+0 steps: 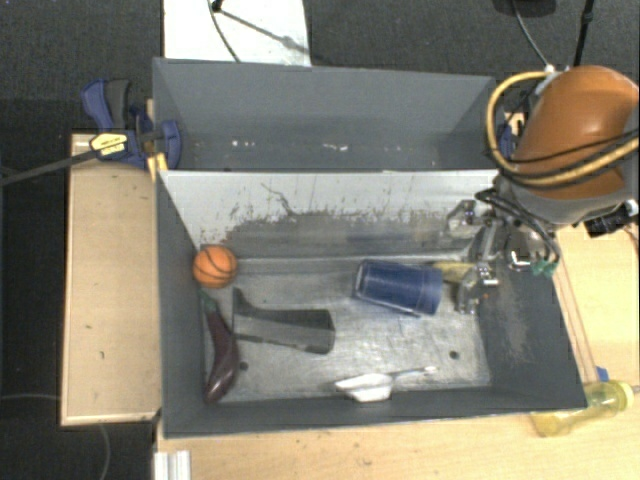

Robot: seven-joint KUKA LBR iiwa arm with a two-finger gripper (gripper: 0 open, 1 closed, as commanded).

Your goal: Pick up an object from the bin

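Along the near edge of the bin (330,423), right of its middle, lies a small white spoon-like piece (375,385), flat on the floor. In towards the near left corner, a long dark maroon piece (220,363) runs beside the left wall, and a dark grey wedge-shaped thing (285,328) lies just beside it.

Further in, right of centre, is the likely candidate: a dark blue cup (398,288) lying on its side. The end effector (472,290) hangs low just beside the cup's right end. Spread or pressed together, I cannot tell, and nothing shows in its grasp.

My read is that the cup is light, stiff and smooth, so it may roll or slip under a push. The best hold looks to be across the barrel or over the rim. A small yellowish bit (452,270) lies between cup and end effector and could get in the way. The right wall is close, leaving little room on that side.

By the left wall, towards the far side, an orange ball (214,266) lies well apart from the cup and no bother.
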